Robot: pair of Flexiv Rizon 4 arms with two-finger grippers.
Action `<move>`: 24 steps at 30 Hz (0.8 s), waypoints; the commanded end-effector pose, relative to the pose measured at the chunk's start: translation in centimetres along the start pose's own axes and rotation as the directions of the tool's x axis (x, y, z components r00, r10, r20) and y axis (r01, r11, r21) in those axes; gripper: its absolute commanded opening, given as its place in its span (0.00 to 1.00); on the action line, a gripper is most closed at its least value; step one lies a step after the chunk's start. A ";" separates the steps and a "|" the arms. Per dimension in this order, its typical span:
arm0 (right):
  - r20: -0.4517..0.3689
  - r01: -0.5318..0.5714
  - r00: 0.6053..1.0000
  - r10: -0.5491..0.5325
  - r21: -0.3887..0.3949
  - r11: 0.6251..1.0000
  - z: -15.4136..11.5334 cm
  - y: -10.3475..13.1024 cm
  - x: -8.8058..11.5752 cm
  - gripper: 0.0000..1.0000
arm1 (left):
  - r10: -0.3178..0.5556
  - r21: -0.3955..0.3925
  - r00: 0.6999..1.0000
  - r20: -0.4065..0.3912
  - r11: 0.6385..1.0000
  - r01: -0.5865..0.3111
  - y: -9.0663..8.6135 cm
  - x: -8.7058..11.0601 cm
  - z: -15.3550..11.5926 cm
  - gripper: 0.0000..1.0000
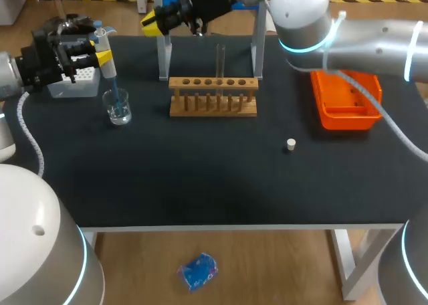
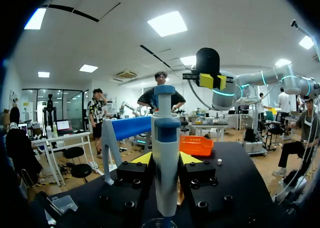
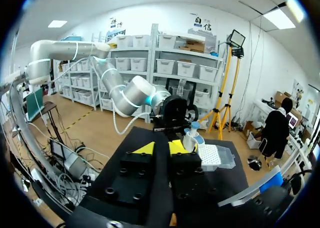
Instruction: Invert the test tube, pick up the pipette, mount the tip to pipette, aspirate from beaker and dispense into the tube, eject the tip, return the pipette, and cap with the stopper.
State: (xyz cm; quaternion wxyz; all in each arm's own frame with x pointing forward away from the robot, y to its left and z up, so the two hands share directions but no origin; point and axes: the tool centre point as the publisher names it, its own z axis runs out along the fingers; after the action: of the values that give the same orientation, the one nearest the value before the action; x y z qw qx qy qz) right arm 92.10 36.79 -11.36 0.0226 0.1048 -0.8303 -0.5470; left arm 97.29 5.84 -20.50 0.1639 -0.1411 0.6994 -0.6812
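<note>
Spillage is the main hazard at this step. The left gripper (image 1: pixel 100 53) is grasping the pipette (image 2: pixel 166 153) upright between its fingers. The pipette tip (image 1: pixel 115 94) is dipping into the beaker (image 1: pixel 118 110) directly under the gripper. If the arm is lifting sideways rather than straight up, the tip is likely catching the glass rim. That risks tipping the light beaker or pulling the tip loose. Air is probably being drawn in if the tip is sitting too shallow; the liquid level is too small to tell.

The test tube (image 1: pixel 219 59) is standing upright in the wooden rack (image 1: pixel 212 84), well apart from the left gripper, toward the right arm's side. Its narrow mouth is leaving little margin for dispensing. The right gripper (image 1: pixel 152 23) is hanging partly open and empty just beyond the rack and is possibly crowding the approach to the tube.

The desk (image 1: pixel 200 178) is carrying a dark mat. The tip box (image 1: pixel 80 84) is lying just beside the left gripper. The stopper (image 1: pixel 291 144) is lying alone, near the orange tray (image 1: pixel 348 123) and well apart from both grippers.
</note>
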 end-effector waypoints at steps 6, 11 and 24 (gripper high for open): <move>-0.104 -0.018 0.994 0.022 0.033 0.999 2.5 0.9 -3.2 0.00 | 0.001 0.001 1.000 0.002 1.000 -0.001 0.0 0.1 0.0 0.00; -0.104 -0.018 0.994 0.022 0.033 0.999 2.5 0.9 -3.2 0.00 | 0.001 0.001 1.000 0.002 1.000 -0.001 0.0 0.1 0.0 0.00; -0.059 -0.060 0.996 0.062 0.037 0.998 3.9 -0.2 -4.1 0.00 | 0.001 0.001 1.000 0.002 1.000 -0.001 0.0 0.1 0.0 0.00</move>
State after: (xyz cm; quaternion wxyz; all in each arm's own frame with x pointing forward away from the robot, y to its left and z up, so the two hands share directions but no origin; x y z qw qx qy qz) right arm 95.33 40.05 -12.24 0.0669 0.0998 -0.8404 -0.5285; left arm 97.30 5.83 -20.50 0.1638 -0.1411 0.6994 -0.6812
